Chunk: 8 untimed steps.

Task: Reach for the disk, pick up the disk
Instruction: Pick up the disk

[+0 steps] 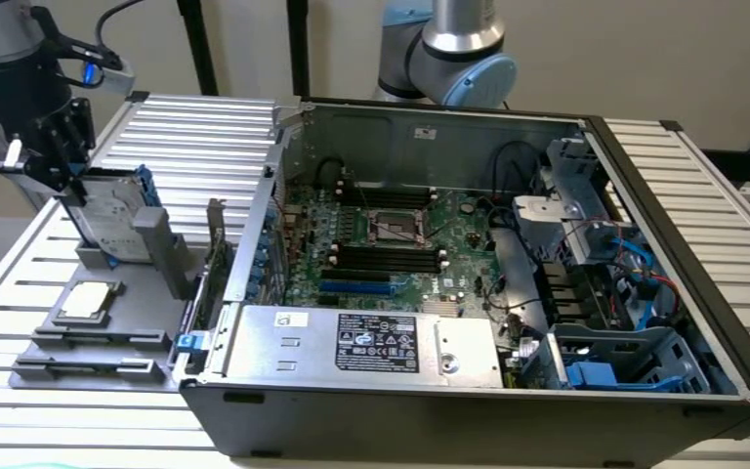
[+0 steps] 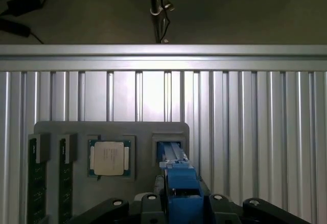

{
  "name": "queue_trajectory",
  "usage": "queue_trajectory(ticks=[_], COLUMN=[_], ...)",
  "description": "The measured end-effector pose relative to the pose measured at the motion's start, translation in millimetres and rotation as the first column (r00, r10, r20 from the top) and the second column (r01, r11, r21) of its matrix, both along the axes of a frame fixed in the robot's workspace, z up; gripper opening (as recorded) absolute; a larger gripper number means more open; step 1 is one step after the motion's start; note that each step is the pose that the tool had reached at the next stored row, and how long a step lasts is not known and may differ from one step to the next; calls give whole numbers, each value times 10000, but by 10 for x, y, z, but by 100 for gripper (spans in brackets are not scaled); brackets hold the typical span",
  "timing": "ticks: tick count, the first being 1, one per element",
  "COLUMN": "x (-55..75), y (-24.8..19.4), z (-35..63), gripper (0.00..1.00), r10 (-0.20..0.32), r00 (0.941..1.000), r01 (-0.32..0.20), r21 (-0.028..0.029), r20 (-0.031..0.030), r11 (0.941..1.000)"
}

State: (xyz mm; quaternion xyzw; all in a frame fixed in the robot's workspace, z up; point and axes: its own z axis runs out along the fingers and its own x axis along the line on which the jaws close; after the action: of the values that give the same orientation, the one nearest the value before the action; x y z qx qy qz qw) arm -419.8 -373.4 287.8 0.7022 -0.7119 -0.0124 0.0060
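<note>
- On the exterior view's left, outside the computer case (image 1: 479, 420), the disk (image 1: 109, 220) stands on edge in the upright slot (image 2: 171, 150) of a grey fixture (image 2: 143, 129). Its silver face shows, with its blue carrier (image 2: 179, 183) along the rim.
- Gripper (image 1: 73, 183): it sits over the disk's upper end, and the jaws look closed against its two broad faces. The lower end seems seated in the slot, so I judge it grasped but not yet lifted clear.
- Handling, as a judgement: a metal drive is rigid and fairly heavy for its size. The smooth faces could slip under a light squeeze, and a knock or drop may harm it.
- Hold, as a judgement: across the flat faces near the top, centred, pulling straight along the slot. The thin plastic carrier would flex if taken alone.
- Beside the slot on the same fixture lie a square silver chip (image 1: 89, 298) and two memory sticks (image 2: 36, 183), apart from the disk.
- Under everything runs a slatted aluminium table (image 1: 192, 137).
</note>
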Motion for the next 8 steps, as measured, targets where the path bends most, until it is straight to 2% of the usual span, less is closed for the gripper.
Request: queue_trajectory(ticks=[8], x=[0], y=[-20], z=[0], gripper=[33], r10=[-1], r00=[10000], r01=[1], r21=[-1], r20=[0], r11=[10000])
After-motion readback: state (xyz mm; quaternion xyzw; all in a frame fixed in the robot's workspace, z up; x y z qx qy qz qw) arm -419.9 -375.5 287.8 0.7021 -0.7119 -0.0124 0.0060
